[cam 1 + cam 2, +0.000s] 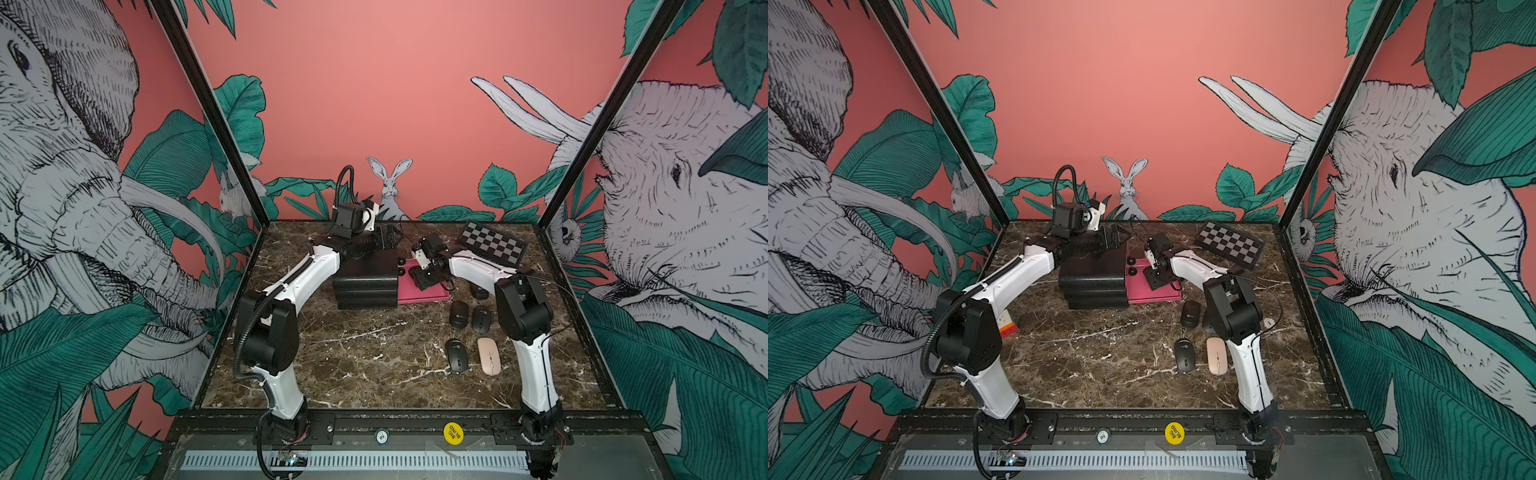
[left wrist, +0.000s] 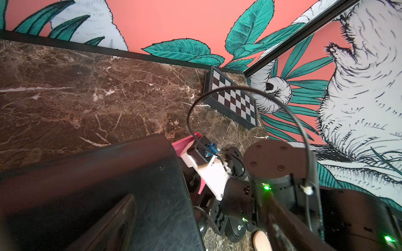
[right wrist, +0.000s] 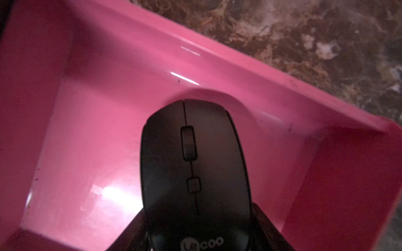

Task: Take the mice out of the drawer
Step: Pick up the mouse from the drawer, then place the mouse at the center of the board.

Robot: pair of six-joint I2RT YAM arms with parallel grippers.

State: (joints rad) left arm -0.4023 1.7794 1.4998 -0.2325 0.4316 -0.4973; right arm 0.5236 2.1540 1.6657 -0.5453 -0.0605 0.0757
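Black jaws of our right pincer (image 3: 198,226) straddle a black mouse (image 3: 191,152) inside the pink drawer (image 3: 87,134); whether they grip it, we cannot tell. Five other mice (image 1: 456,355) lie near the desk's (image 1: 353,374) right edge. Next, we judge: clamp, lift clear.

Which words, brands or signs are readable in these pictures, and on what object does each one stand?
"BIG BLIND": yellow round sticker on the front rail.
"coo", first letters unclear: black mouse in the pink drawer.
Logos on the other mice: too small to read.
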